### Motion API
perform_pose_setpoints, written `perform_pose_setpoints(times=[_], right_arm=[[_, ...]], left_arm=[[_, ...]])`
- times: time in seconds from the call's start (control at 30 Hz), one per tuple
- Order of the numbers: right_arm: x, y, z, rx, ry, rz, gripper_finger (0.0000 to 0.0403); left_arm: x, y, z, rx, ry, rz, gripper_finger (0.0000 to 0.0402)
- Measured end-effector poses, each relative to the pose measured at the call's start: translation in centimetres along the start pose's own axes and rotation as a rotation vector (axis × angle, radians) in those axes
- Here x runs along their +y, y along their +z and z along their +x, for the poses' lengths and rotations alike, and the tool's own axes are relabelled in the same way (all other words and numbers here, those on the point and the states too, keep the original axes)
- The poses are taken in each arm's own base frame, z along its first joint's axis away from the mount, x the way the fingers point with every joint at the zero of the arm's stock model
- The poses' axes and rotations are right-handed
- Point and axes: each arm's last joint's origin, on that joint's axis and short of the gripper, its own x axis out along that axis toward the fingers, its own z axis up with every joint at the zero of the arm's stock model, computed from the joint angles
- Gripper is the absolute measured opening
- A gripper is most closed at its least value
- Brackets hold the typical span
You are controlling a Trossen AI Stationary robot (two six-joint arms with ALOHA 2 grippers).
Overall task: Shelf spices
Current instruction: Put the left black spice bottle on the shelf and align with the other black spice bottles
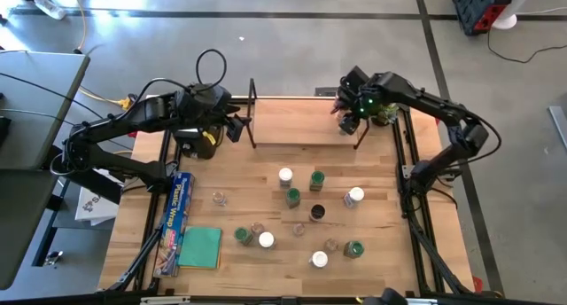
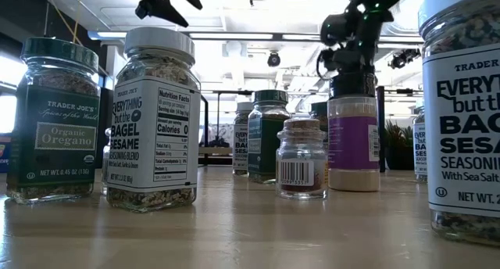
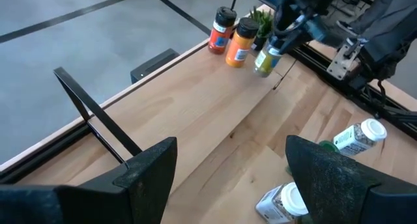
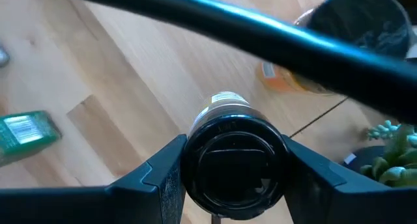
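R gripper (image 3: 287,30) clamps dark-lidded glass spice jar (image 3: 264,60) upright, just above light wooden shelf (image 3: 195,113) end; L gripper (image 3: 228,178) open, idle.

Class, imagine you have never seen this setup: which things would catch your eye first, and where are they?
First, the right gripper over the far right end of the shelf, shut on a dark-lidded spice jar beside two orange jars already standing there. Next, the loose spice jars scattered over the near half of the table. The left gripper waits, open, at the shelf's left end.
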Motion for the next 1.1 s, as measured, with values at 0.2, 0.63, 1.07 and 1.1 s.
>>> perform_pose_setpoints(times=[0.2,0.63,1.07,1.1], right_arm=[[-0.1,0.5,1.1,0.021,-0.005,0.042,0.0188],[-0.2,0.7,1.2,0.009,-0.058,0.052,0.0239],[-0.2,1.4,-0.3,-0.027,-0.068,0.094,0.0233],[-0.2,1.5,-0.6,-0.029,-0.069,0.095,0.0229]], left_arm=[[0.0,0.0,0.0,0.004,-0.010,-0.006,0.0282],[-0.1,-0.1,0.0,0.008,-0.019,-0.007,0.0282],[-0.1,-0.1,0.0,0.008,-0.019,-0.008,0.0282],[-0.1,-0.1,0.0,0.008,-0.019,-0.008,0.0282]])
